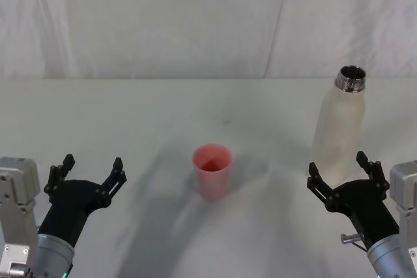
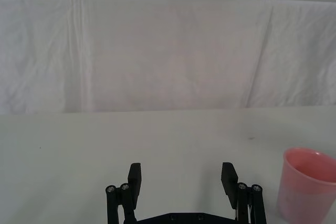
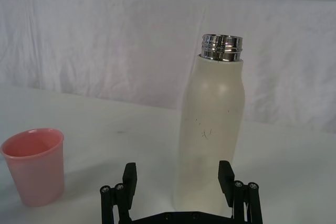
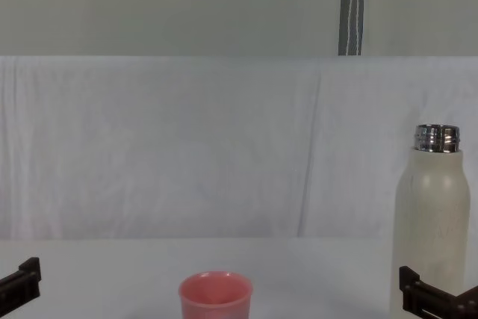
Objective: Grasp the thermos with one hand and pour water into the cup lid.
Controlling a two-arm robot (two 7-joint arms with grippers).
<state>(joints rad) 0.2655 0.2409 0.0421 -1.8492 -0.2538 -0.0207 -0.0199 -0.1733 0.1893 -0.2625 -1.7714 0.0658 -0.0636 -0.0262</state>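
The cream-white thermos [image 1: 339, 128] stands upright at the right of the table, its steel neck uncapped; it also shows as thermos [image 3: 210, 129] and thermos [image 4: 432, 237]. The pink cup lid [image 1: 212, 171] sits upright near the table's middle, also seen as cup lid [image 3: 34, 165], cup lid [image 2: 308, 186] and cup lid [image 4: 215, 298]. My right gripper [image 1: 344, 172] is open just in front of the thermos, its fingers apart on either side of the base without touching, as right gripper [image 3: 178, 177] shows. My left gripper [image 1: 90, 168] is open at the left, holding nothing, left of the cup lid.
A white cloth hangs as a backdrop [image 4: 187, 147] behind the table. A grey pole [image 4: 352, 7] rises behind the backdrop. Bare table lies between the cup lid and the thermos.
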